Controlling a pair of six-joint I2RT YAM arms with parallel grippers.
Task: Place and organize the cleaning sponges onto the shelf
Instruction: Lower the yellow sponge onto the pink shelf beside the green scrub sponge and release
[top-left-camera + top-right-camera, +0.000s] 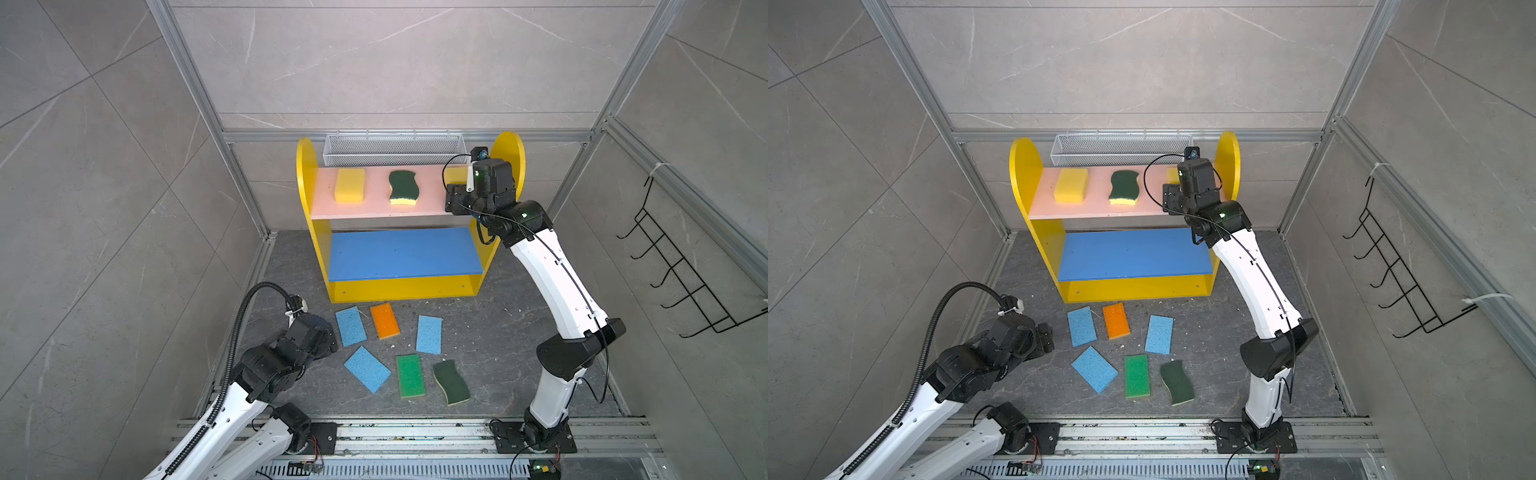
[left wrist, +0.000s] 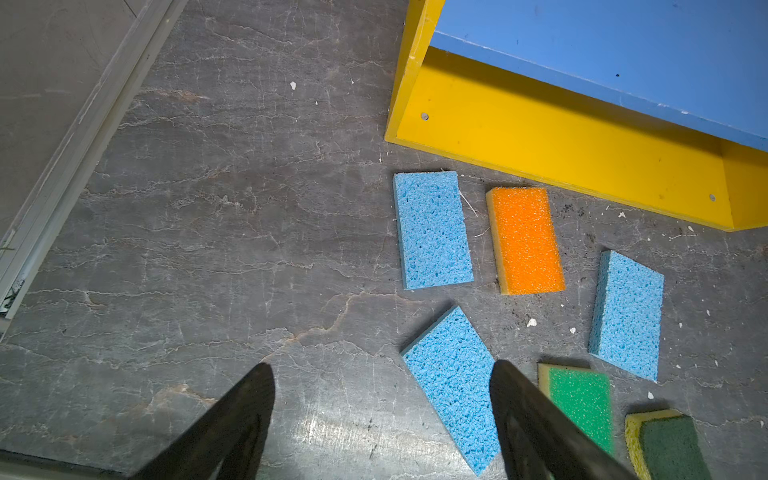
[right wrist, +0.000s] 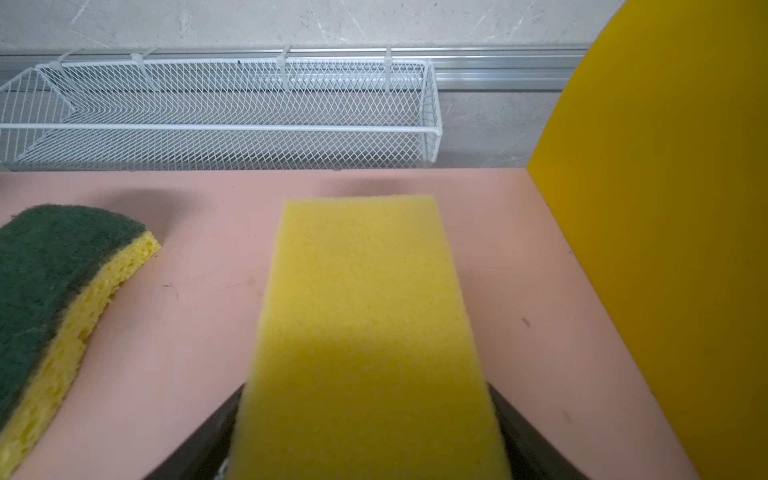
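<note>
Left wrist view shows the left pincer with its fingers spread wide and nothing between them, hovering over the dark table. In both top views six sponges lie flat on the table at six o'clock from the shelf. A blue sponge lies farthest toward nine o'clock, with an orange sponge just beside it and a second blue sponge toward three o'clock. Nearer the arm bases lie a slanted blue sponge, a green sponge and a wavy scourer, dark side up.

On the shelf's pink board a yellow sponge sits at the nine o'clock end and a second scourer near the middle. At the three o'clock end, beside the yellow side panel, the right pincer has a second yellow sponge between its fingers. The fingers meet the sponge's sides, but I cannot tell whether they grip it or merely flank it.
</note>
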